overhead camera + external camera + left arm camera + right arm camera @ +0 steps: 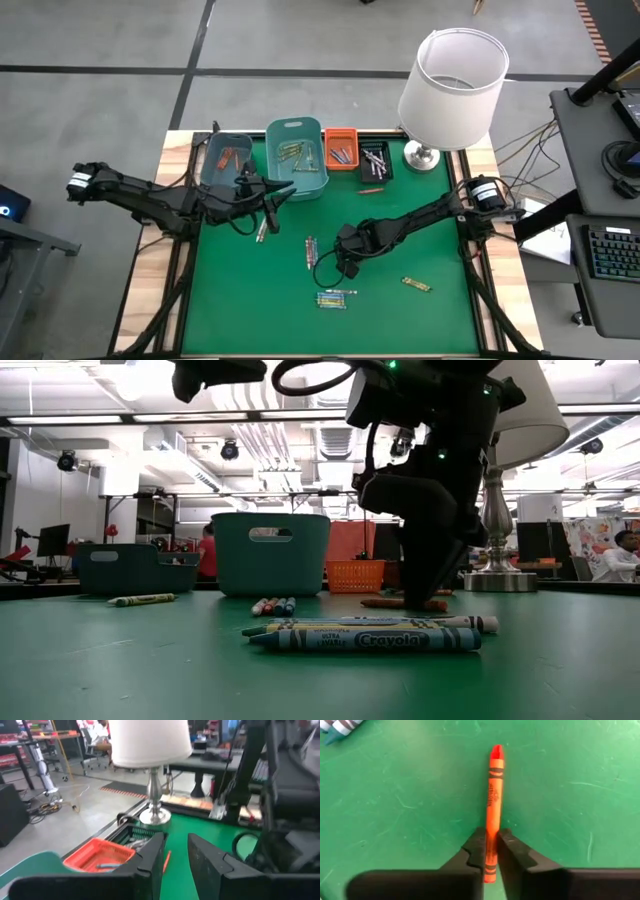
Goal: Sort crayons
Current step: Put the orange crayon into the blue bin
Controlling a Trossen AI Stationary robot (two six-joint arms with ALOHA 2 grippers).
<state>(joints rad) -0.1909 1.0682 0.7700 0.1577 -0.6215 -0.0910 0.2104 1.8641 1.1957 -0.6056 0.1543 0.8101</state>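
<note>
Right gripper (491, 851) pinches an orange-red crayon (493, 805) lying on the green mat (395, 810), its tip pointing straight ahead of the fingers; left gripper (175, 852), fingers slightly parted and holding nothing, hovers beside the teal bins (297, 158)

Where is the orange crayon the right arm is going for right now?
The orange crayon lies on the green mat near the table's middle, clamped between the right gripper's jaws, with the blue crayon cluster just nearer the front edge.
</note>
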